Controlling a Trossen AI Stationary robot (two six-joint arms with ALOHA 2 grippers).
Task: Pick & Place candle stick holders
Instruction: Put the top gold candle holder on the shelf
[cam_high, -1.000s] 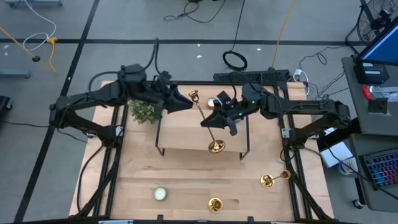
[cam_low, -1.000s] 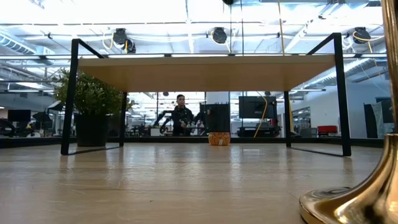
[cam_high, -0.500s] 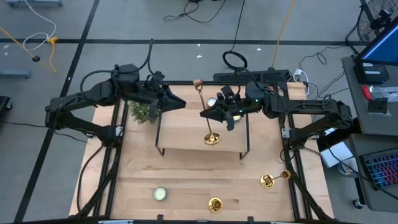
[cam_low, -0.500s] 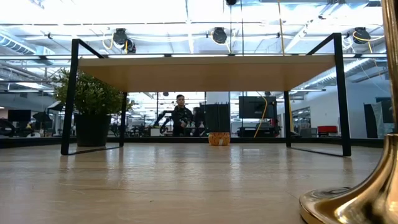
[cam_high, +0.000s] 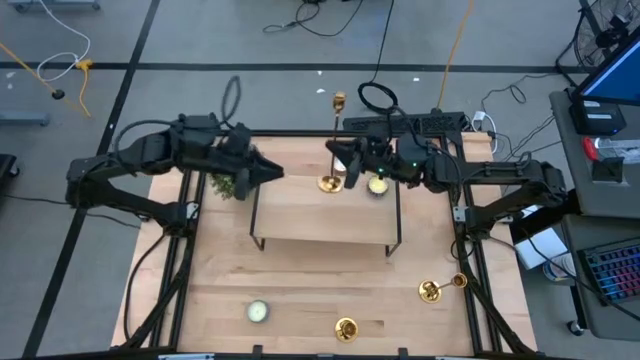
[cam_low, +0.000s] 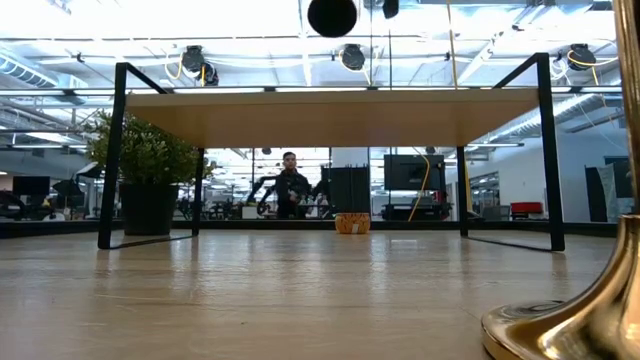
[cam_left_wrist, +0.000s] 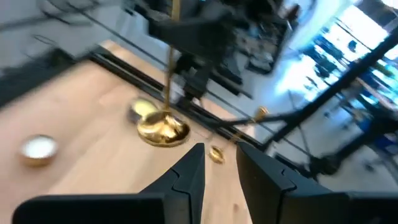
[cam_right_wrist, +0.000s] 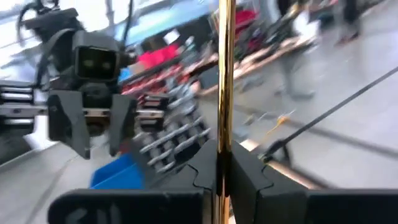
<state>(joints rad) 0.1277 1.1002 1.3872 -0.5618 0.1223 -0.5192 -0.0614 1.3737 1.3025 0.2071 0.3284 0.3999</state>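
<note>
Pincer of the right arm (cam_high: 345, 170), clamped on the stem of the tall shiny brass candle stick holder (cam_high: 331, 183), has carried it to the raised wooden shelf's (cam_high: 320, 215) back edge, upright, nearly placed, while the left pincer (cam_high: 268, 172), slightly parted, has retreated.

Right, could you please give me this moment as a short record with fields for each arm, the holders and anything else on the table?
right gripper: fingers shut on tall gold candle stick holder, above small wooden shelf
left gripper: open, empty, near shelf's back left corner
other holders: short gold holder at front edge; gold holder standing upright front right
also there: bushy green plant; round pale tealight candle
</note>
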